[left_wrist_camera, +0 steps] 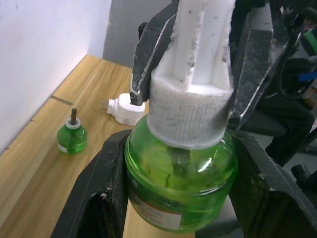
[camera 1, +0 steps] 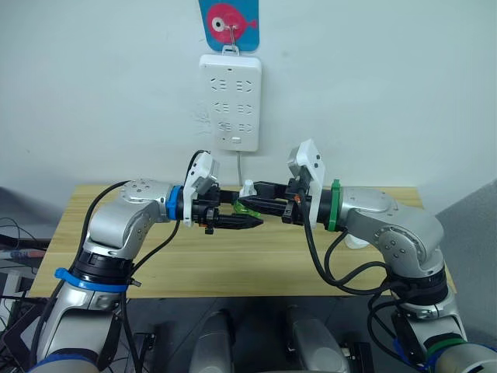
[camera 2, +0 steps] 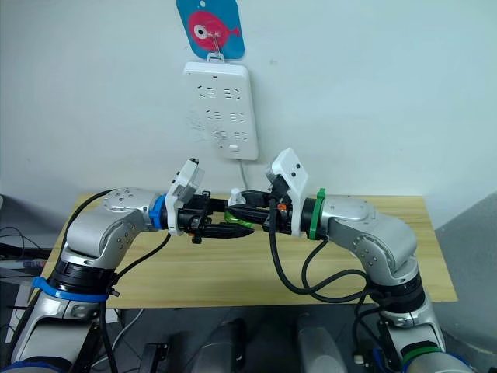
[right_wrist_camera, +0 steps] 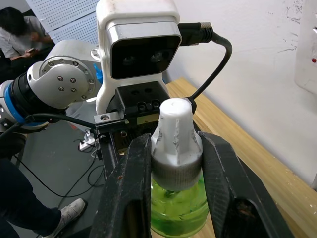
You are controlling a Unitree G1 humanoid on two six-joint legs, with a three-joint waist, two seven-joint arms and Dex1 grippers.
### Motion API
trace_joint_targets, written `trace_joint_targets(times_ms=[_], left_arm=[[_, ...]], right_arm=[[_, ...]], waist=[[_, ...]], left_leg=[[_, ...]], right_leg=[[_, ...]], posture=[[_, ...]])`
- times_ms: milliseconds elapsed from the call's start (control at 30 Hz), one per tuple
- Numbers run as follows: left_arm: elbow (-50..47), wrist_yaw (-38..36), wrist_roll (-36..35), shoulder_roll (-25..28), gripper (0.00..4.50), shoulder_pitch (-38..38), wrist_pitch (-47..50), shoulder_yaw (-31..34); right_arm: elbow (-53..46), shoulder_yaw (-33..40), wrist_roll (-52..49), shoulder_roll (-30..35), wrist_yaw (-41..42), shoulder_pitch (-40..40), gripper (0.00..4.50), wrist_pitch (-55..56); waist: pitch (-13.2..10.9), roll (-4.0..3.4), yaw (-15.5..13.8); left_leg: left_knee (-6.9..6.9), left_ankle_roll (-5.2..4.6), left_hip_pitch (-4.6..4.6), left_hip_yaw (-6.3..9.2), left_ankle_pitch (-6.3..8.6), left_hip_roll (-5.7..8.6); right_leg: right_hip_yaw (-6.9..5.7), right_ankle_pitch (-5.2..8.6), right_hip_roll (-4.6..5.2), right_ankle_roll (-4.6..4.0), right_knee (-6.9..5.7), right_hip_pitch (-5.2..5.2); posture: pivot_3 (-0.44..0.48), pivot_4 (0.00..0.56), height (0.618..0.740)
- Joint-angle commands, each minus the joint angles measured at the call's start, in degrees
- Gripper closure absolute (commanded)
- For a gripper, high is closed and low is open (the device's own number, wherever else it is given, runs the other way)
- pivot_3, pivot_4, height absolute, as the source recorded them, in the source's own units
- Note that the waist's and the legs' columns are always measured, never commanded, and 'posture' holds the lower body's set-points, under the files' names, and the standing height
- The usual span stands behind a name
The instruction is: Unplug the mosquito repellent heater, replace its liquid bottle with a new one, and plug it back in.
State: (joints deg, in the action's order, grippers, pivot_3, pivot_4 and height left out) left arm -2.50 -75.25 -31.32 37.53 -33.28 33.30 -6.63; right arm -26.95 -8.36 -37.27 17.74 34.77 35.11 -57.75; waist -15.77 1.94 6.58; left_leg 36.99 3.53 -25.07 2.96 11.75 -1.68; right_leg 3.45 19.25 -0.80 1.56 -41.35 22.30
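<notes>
Above the table (camera 1: 233, 264), uncapping a new bottle.
Left gripper (left_wrist_camera: 173, 163) clamped on green liquid bottle (left_wrist_camera: 181, 183), right gripper (right_wrist_camera: 171, 153) pinching white cap (right_wrist_camera: 172, 139) to remove it.

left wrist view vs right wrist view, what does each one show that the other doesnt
The left wrist view alone shows the mosquito repellent heater lying on the wooden table, and an uncapped green bottle standing apart from it, nearer the wall. The right wrist view alone shows the left arm's wrist camera and a seated person in the background. Both show the capped green bottle, the left gripper clamped on its body and the right gripper on its white cap.
</notes>
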Motion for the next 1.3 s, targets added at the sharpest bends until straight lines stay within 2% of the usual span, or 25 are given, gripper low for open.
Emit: trace_joint_targets(times_ms=[33, 267, 400, 533, 667, 767, 833, 900, 1033, 1133, 1233, 1300], left_arm=[[-0.96, -0.47, 0.7, 0.77, 2.21, 0.24, -0.95, -0.05], [-2.13, -3.49, 1.18, 1.44, 2.21, -1.15, -2.38, -1.49], [-2.67, -2.62, 0.96, 1.03, 2.21, -1.55, -2.16, -1.13], [-3.51, -0.22, 1.62, 0.28, 2.21, -0.15, -2.99, -0.61], [-3.04, 4.79, 3.66, -1.73, 2.21, 1.49, -5.63, -0.1], [-1.91, 9.84, 6.83, -5.27, 2.21, 2.08, -10.3, -0.26], [-1.53, 13.07, 7.9, -8.44, 2.21, 2.49, -12.3, -0.29], [-0.77, 14.83, 9.07, -10.46, 2.21, 2.69, -14.33, -0.5], [0.67, 16.45, 10.26, -12.73, 2.21, 2.33, -15.59, -0.94], [0.28, 16.52, 10.52, -13.26, 2.21, 2.43, -15.7, -1.36], [-0.71, 16.57, 10.32, -13.42, 2.21, 2.67, -15.18, -1.54], [-1.27, 16.47, 10.2, -13.34, 2.21, 2.78, -14.79, -1.56]], right_arm=[[-2.63, -0.45, -1.89, 1.09, 3.21, 1.05, 3.47, 2.32], [12.57, -9.51, 1.75, 9.31, 28.76, 12.28, 3.47, 12.04], [15.53, -9.87, 1.49, 10.42, 33.18, 14.78, 3.47, 11.98], [14.96, -4.87, 1.61, 11.49, 28.73, 13.29, 2.09, 10.73], [8.0, 1.57, 2.67, 13.91, 20.36, 7.6, 0.52, 10.42], [-1.06, 4.85, 3.58, 12.41, 10.27, 0.83, 0.51, 9.3], [-8.08, 5.77, 4.98, 8.45, 0.6, -4.3, 0.51, 7.17], [-12.37, 3.84, 8.05, 6.02, -5.62, -7.39, 0.51, 6.71], [-14.23, -0.02, 11.93, -0.01, -14.13, -10.32, 0.51, 7.32], [-13.11, -1.45, 13.93, -2.0, -16.47, -10.86, 0.51, 8.7], [-11.43, -2.69, 15.65, -2.03, -16.53, -11.21, 1.12, 10.91], [-10.91, -2.94, 15.64, -2.0, -15.84, -11.21, 1.8, 11.7]], waist=[[0.0, 0.0, 0.0], [0.0, 0.0, 0.13], [0.0, 0.0, -0.01], [0.0, 0.0, -0.14], [0.01, -0.01, -0.46], [0.01, -0.01, -0.64], [0.06, 0.02, -0.65], [0.07, 0.01, -0.42], [0.11, 0.01, 0.37], [0.16, 0.0, 0.44], [0.22, 0.0, 0.43], [0.25, 0.0, 0.41]], left_leg=[[0.0, 0.0, 0.0, 0.0, 0.0, 0.0], [0.09, -0.21, 0.13, -0.13, 0.1, 0.02], [0.07, -0.24, 0.15, -0.02, 0.07, -0.02], [0.06, -0.21, 0.12, 0.07, 0.05, -0.01], [0.05, -0.2, 0.1, 0.13, 0.05, 0.04], [0.06, -0.2, 0.08, 0.11, 0.05, 0.05], [0.07, -0.2, 0.07, 0.1, 0.05, 0.03], [0.1, -0.18, 0.08, 0.07, 0.04, 0.01], [0.1, -0.07, 0.21, -0.04, -0.05, 0.01], [0.1, -0.02, 0.28, -0.03, -0.2, 0.04], [0.08, -0.01, 0.28, -0.01, -0.36, 0.05], [0.08, -0.02, 0.28, -0.01, -0.37, 0.05]], right_leg=[[0.0, 0.0, 0.0, 0.0, 0.0, 0.0], [-0.09, -0.05, -0.01, -0.03, 0.0, -0.09], [-0.28, -0.08, -0.02, -0.08, -0.07, -0.09], [-0.8, -0.08, 0.19, -0.08, -0.07, -0.08], [-0.99, -0.08, 0.31, -0.09, -0.09, -0.09], [-1.0, -0.09, 0.36, -0.08, -0.07, -0.08], [-0.99, -0.09, 0.36, -0.08, -0.09, -0.08], [-0.96, -0.08, 0.35, -0.08, -0.2, -0.07], [-0.93, -0.08, 0.34, -0.08, -0.45, -0.01], [-0.93, -0.13, 0.31, -0.15, -0.62, -0.02], [-0.94, -0.21, 0.28, -0.3, -0.62, -0.04], [-0.95, -0.22, 0.28, -0.3, -0.62, -0.05]], posture=[[-0.166, 0.172, 0.723], [-0.145, 0.18, 0.723], [-0.137, 0.178, 0.723], [-0.142, 0.178, 0.723], [-0.151, 0.182, 0.723], [-0.163, 0.186, 0.723], [-0.178, 0.188, 0.723], [-0.178, 0.188, 0.723], [-0.198, 0.183, 0.723], [-0.197, 0.181, 0.723], [-0.19, 0.181, 0.723], [-0.183, 0.181, 0.723]])
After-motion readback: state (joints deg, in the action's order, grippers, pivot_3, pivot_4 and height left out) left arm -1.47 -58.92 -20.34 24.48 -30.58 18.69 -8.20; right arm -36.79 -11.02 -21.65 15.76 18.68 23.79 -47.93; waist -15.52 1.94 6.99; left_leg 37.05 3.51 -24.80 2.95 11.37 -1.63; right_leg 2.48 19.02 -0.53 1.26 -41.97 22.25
